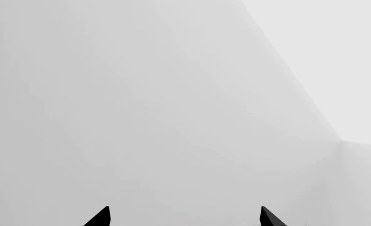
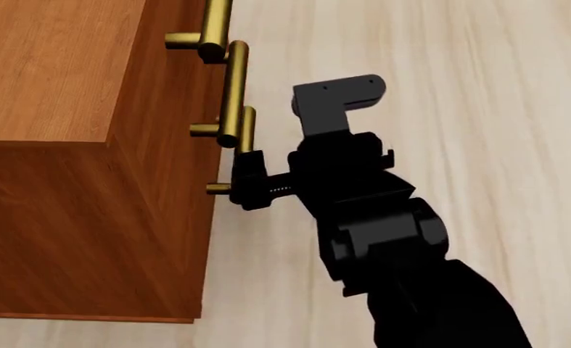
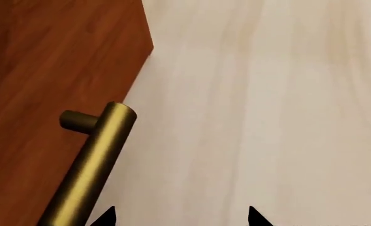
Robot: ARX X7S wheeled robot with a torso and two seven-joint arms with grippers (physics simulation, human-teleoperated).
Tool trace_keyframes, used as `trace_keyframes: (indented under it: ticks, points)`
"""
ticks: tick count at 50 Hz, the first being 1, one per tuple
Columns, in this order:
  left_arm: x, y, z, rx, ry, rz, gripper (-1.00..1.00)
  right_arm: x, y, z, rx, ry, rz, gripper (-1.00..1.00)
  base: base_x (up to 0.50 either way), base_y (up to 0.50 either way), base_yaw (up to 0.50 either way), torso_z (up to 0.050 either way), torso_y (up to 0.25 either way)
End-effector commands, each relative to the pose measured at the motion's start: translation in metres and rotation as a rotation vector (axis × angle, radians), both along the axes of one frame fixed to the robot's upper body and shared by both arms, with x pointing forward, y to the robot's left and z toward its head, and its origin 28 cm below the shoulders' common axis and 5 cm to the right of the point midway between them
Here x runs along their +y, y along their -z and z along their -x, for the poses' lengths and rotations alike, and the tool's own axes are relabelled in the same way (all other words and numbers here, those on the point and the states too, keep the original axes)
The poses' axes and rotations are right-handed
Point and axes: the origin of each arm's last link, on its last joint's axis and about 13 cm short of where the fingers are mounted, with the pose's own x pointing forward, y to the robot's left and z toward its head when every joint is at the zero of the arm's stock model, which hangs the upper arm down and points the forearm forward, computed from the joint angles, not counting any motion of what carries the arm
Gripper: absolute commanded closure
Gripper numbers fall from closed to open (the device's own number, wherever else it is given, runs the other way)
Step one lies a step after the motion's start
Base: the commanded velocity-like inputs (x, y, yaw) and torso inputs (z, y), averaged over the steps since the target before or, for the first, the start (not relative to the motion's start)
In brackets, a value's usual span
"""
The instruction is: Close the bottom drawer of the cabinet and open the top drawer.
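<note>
The cabinet [image 2: 62, 167] fills the nine o'clock side of the head view, a boxy block of reddish-brown wood with a fine, glossy grain, its flat top toward eleven o'clock and a side panel running down to seven. All three drawer fronts sit flush along its front face, so the top drawer [image 2: 174, 22] and the bottom drawer [image 2: 207, 217] both look pushed in; nothing of their insides shows. Three round brass bar handles step down that face from twelve o'clock toward the centre, each on short brass posts.

The right gripper [image 2: 247, 179], matte black and blocky, sits right at the lowest brass handle [image 2: 244, 130], just past the centre toward nine o'clock, and its dark fingers seem to close over the bar's near end. In the right wrist view the bar [image 3: 91, 165] is a smooth, satin brass cylinder with a rounded post, lying beside one black fingertip [image 3: 106, 216] rather than between the two tips, which stand well apart. Whether it truly grips the bar, I cannot tell.

The left gripper [image 1: 185, 217] shows only two black pointed tips, spread wide, holding nothing, facing plain pale grey walls.

The floor [image 2: 479, 87] is pale, streaky wood-look planking.
</note>
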Motion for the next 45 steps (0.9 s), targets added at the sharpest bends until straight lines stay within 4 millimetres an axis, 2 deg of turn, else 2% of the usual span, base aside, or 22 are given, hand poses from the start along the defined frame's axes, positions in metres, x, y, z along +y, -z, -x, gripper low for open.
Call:
trace_keyframes:
  ticks: [1,6,10,15,23,28,36,45]
  points:
    - [0.000,0.000,-0.001,0.001,0.002,0.000,-1.00,-0.002,-0.003,-0.003,-0.049,0.000,-0.062,-1.00,0.00,0.00,0.00,0.000,0.000]
    - [0.000,0.000,0.000,0.001,0.001,-0.001,-1.00,0.001,0.009,0.000,-0.096,-0.057,0.012,-1.00,0.00,0.00,0.00,0.000,0.000]
    - [0.000,0.000,-0.001,0.001,0.003,-0.002,-1.00,0.002,0.016,0.019,-0.122,-0.093,0.054,-1.00,0.00,0.00,0.00,0.000,0.000]
    - [-0.001,0.000,-0.001,0.001,0.003,-0.005,-1.00,-0.002,0.014,0.041,-0.187,-0.096,0.044,-1.00,0.00,0.00,0.00,0.000,0.000]
    - [-0.001,0.000,-0.002,0.002,0.009,-0.010,-1.00,-0.005,0.026,0.067,-0.244,-0.114,0.113,-1.00,0.00,0.00,0.00,0.000,0.000]
    - [-0.001,0.000,-0.002,0.003,0.009,-0.011,-1.00,-0.008,0.029,0.080,-0.242,-0.107,0.090,-1.00,0.00,0.00,0.00,0.000,0.000]
    - [-0.002,0.000,-0.003,0.004,0.013,-0.014,-1.00,-0.012,0.002,0.105,-0.318,-0.091,0.056,-1.00,0.00,0.00,0.00,0.000,0.000]
    - [-0.002,0.000,-0.004,0.003,0.017,-0.013,-1.00,-0.015,-0.033,0.119,-0.390,-0.043,0.019,-1.00,0.00,0.00,0.00,0.000,0.000]
